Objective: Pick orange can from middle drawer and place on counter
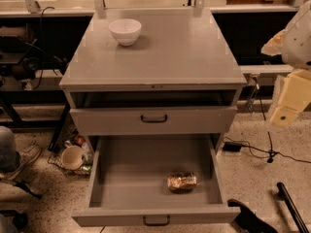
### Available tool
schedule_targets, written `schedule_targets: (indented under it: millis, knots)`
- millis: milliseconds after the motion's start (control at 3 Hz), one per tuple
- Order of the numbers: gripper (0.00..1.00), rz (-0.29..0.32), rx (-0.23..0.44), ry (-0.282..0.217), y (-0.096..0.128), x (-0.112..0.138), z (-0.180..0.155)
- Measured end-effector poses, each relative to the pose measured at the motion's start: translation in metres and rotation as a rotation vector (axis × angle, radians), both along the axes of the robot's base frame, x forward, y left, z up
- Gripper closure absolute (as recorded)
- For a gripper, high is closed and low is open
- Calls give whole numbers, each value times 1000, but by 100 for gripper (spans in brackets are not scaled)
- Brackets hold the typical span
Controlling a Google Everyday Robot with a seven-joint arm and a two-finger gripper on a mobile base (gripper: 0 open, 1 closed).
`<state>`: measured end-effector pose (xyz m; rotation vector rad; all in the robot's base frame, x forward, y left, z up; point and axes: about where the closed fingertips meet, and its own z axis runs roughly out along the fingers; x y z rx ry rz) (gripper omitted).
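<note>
One orange can (182, 182) in the open middle drawer (131, 174), gripper (286, 101) off to the right.

I see the can lying on its side on the drawer floor, right of centre and near the front wall. Drawer is pulled well out, below the shallower drawer front (121, 121). Worktop (184, 52) carries a white bowl (125, 31) at back left, upright. Gripper hangs just beside the cabinet's right edge, about level with the shallower drawer front, well apart from the can. I can't tell how far open it is or whether it holds anything.
</note>
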<state>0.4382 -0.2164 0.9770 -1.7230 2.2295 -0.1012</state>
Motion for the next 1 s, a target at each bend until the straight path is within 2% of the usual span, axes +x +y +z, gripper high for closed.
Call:
schedule_targets:
  millis: [333,667,1000]
  knots:
    - [0,0,0,0,0,0,0]
    - [0,49,41,16,14,11,-24]
    - [0,173,161,96,61,26,-106]
